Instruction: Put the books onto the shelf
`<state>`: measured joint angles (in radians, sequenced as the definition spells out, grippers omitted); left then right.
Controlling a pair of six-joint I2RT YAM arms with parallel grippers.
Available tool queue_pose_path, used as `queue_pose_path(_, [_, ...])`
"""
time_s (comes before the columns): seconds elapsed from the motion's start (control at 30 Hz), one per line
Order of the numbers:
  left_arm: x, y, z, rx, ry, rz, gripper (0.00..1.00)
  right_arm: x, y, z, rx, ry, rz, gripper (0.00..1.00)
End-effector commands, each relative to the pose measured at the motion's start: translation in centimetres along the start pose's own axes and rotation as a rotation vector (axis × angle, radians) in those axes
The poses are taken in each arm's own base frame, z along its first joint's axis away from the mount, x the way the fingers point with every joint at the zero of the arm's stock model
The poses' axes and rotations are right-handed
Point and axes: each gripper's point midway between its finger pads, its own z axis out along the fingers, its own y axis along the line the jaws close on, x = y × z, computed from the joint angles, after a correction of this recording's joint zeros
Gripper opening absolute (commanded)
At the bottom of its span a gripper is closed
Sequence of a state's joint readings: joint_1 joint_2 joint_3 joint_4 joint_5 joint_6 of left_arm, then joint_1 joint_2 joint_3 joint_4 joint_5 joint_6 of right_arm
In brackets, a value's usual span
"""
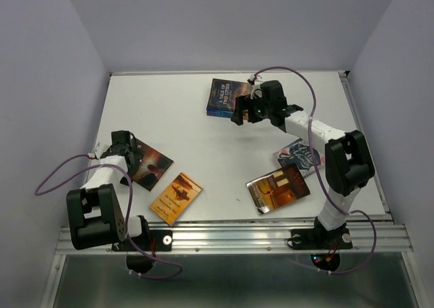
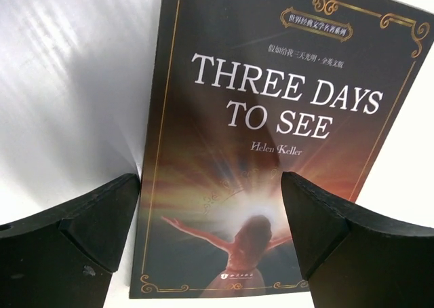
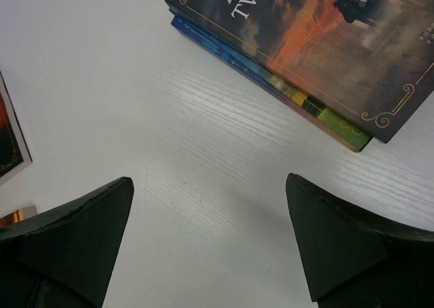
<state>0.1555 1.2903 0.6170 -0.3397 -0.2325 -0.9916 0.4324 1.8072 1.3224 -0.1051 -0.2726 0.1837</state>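
Books [image 1: 222,96] lie flat on the tabletop [image 1: 190,131], none shelved; the shelf shows in no view.

Left pincer [image 2: 210,186]: fingers apart, empty, poised over the dark brown paperback [image 2: 271,118], whose lower half sits between the fingertips and whose title end runs ahead. An orange paperback [image 1: 176,198] lies near, to its right and back toward the base.

Right pincer [image 3: 210,186]: fingers apart, empty, over bare tabletop. The stack [image 3: 305,57] (at least two volumes, dark cover on top) lies ahead and slightly to its left, apart from it. The amber paperback [image 1: 278,189] and patterned paperback [image 1: 298,155] lie behind it.

Assessment: the books look thin, light and bendable, with glossy covers that are likely slippery. A flat copy offers little purchase from above, so the grip is best taken across a raised edge or the spine.
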Motion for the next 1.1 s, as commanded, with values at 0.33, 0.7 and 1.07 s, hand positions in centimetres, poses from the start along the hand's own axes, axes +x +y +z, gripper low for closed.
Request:
queue_pose_path(0.33, [9.0, -5.8, 1.2, 0.144, 0.242, 0.248, 0.71, -1.4, -0.3, -0.1, 0.023, -0.042, -0.015, 1.0])
queue_pose_path(0.7, [13.3, -8.4, -1.2, 0.196, 0.299, 0.425, 0.62, 0.2, 1.8, 1.5, -0.123, 0.018, -0.081, 1.0])
queue_pose_path(1.07, [7.8, -8.7, -1.8, 0.201, 0.177, 0.22, 0.75, -1.5, 10.0, 7.1, -0.327, -0.011, -0.364, 1.0])
